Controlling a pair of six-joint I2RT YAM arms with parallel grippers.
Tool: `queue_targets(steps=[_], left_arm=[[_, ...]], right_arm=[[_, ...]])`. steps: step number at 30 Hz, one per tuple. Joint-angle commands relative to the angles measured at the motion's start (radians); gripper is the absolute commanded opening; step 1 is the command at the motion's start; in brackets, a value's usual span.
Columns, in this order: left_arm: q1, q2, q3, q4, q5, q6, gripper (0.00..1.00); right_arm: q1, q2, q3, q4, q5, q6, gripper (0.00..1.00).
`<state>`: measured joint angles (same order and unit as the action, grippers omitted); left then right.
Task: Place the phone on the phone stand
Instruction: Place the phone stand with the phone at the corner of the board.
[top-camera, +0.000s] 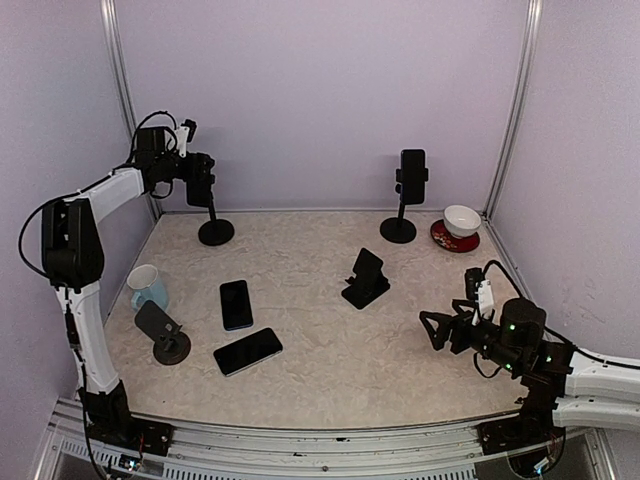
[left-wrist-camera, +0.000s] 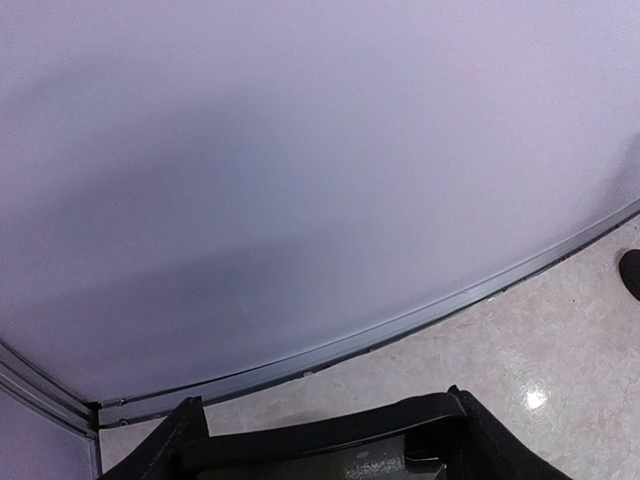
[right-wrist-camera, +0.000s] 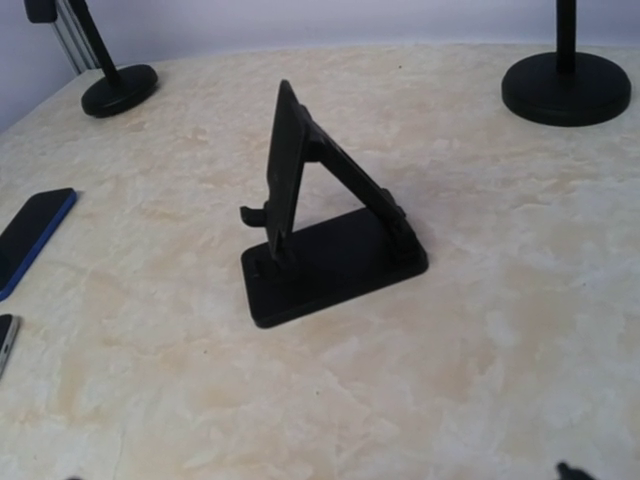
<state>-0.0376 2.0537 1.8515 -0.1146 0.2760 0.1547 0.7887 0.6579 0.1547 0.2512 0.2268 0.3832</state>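
A black phone (top-camera: 201, 188) is up at the top of the back-left pole stand (top-camera: 215, 231), with my left gripper (top-camera: 192, 172) shut across its width. In the left wrist view the phone's dark edge (left-wrist-camera: 330, 432) spans between the two fingers (left-wrist-camera: 170, 440), facing the back wall. My right gripper (top-camera: 440, 330) hovers open and holds nothing at the front right, pointing at a black folding stand (right-wrist-camera: 330, 240) in the middle of the table. Two more phones, one blue-edged (top-camera: 236, 304) and one black (top-camera: 247, 351), lie flat at the front left.
A second pole stand (top-camera: 398, 229) at the back right carries a phone (top-camera: 412, 174). Beside it is a white bowl (top-camera: 461, 219) on a red saucer. A light blue mug (top-camera: 147, 286) and a round-based stand (top-camera: 165, 336) are at the left edge.
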Motion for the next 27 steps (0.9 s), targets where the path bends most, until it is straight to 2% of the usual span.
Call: queue_targets(steps=[1, 9, 18, 24, 27], left_arm=[[0.008, -0.006, 0.013, 0.153, 0.074, 0.011, 0.60], [0.010, 0.013, 0.005, 0.162, 0.083, 0.009, 0.65], [0.014, -0.004, -0.034, 0.188, 0.053, -0.008, 0.86], [0.015, -0.023, -0.068, 0.218, 0.018, -0.058, 0.92], [0.012, -0.045, -0.092, 0.243, 0.019, -0.090, 0.99]], right_arm=[[-0.011, 0.015, -0.009, 0.045, 0.014, -0.006, 1.00], [-0.011, 0.044, -0.002, 0.066, 0.011, -0.011, 1.00], [-0.011, 0.058, 0.015, 0.071, 0.007, -0.021, 1.00], [-0.011, 0.068, 0.029, 0.069, 0.001, -0.022, 1.00], [-0.011, 0.075, 0.040, 0.060, 0.001, -0.023, 1.00]])
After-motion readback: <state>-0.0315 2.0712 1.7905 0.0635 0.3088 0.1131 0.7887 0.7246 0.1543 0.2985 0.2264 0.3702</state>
